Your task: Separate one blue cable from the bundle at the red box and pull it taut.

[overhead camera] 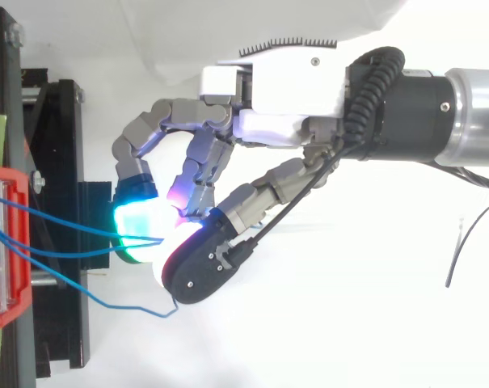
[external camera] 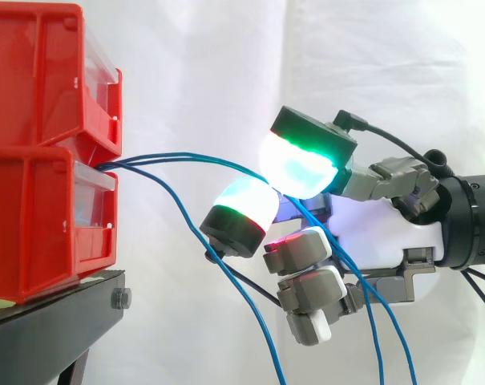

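Hand [external camera: 370,233] comes in from 3 o'clock in the side view. Thumb pad [external camera: 302,164] and one finger pad [external camera: 244,204] are pressed together on blue cable. The other fingers are folded underneath at 6 o'clock, holding nothing I can make out. Top view agrees: hand [overhead camera: 284,89], pads meeting where the cables converge.

Problem — it looks like two strands [external camera: 178,156] in the pinch, not one. Both run from the pads toward 9 o'clock into the red box [external camera: 34,224], side by side and slightly bowed, so I'd call them not fully taut. Their tails [external camera: 374,321] hang past the palm toward 6 o'clock.

A third strand [external camera: 248,313] leaves the same slot and droops toward 5 o'clock, passing just beside the finger pad; can't tell if it touches. From above it lies slack [overhead camera: 131,308] at 7 o'clock of the hand.

Further back, the box sits under a second red bin [external camera: 42,80] on the black stand [external camera: 50,329], with the white curtain [external camera: 194,64] behind.

Risks from here:
- Pulling toward 3 o'clock with both strands clamped tensions a pair — separation not done.
- The pads are rounded and the cable is thin, so it could slide through under load and the slack comes back.
- The third strand could snag on the folded fingers and get dragged along.
- The box front is near the stand's edge with no fixing visible, so a hard pull might shift it.
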